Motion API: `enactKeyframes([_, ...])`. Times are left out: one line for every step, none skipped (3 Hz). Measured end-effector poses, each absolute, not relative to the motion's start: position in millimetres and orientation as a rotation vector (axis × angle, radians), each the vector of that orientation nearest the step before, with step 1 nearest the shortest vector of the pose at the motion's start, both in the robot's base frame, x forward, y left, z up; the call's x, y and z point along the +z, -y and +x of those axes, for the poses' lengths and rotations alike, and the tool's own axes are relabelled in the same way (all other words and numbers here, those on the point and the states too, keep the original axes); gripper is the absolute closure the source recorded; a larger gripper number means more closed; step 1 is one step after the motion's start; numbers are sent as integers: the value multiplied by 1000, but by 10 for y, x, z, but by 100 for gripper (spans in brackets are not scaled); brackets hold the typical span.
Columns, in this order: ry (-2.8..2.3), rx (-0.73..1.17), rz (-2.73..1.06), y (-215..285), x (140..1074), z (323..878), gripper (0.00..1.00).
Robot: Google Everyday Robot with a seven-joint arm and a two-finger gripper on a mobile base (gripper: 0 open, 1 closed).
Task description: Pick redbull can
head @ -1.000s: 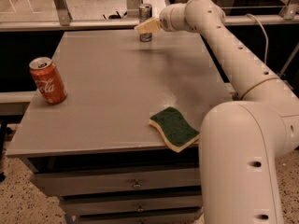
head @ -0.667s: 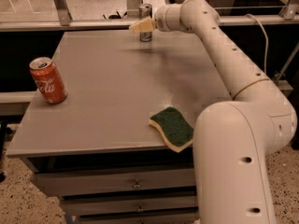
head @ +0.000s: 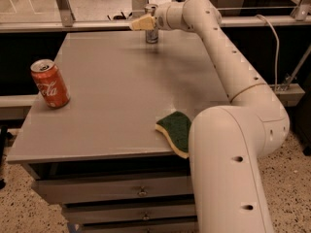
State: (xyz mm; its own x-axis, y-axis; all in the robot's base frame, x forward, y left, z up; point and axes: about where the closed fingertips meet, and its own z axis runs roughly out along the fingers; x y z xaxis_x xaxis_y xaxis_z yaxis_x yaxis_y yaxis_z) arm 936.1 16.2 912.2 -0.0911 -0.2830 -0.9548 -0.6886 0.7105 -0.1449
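Observation:
The redbull can (head: 152, 35) is a slim silver-and-blue can standing upright at the far edge of the grey table (head: 112, 96). My gripper (head: 142, 23) is at the can's upper part and reaches across it from the right. It hides only a band below the can's top. The can's base rests on the table. The long cream arm (head: 218, 42) stretches from the lower right of the view to the far edge.
A wider red Coca-Cola can (head: 50, 83) stands upright near the table's left edge. A green and yellow sponge (head: 176, 131) lies near the front right edge, next to my arm's base. A railing (head: 63, 6) runs behind the table. Drawers (head: 141, 192) sit below.
My gripper has shifted slightly left along the far edge at the redbull can. The can, the Coca-Cola can and the sponge have not moved.

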Motion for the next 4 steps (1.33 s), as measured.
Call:
enactKeyframes([-1687,393,-786,-118,9087,9387,40])
enactKeyframes([-1703,394,-771,-12,9042,9364,64])
enactKeyframes([-1686,423,-760,151,9134,9208,87])
enactKeyframes([-1631,487,-770,361,9395,8906,100])
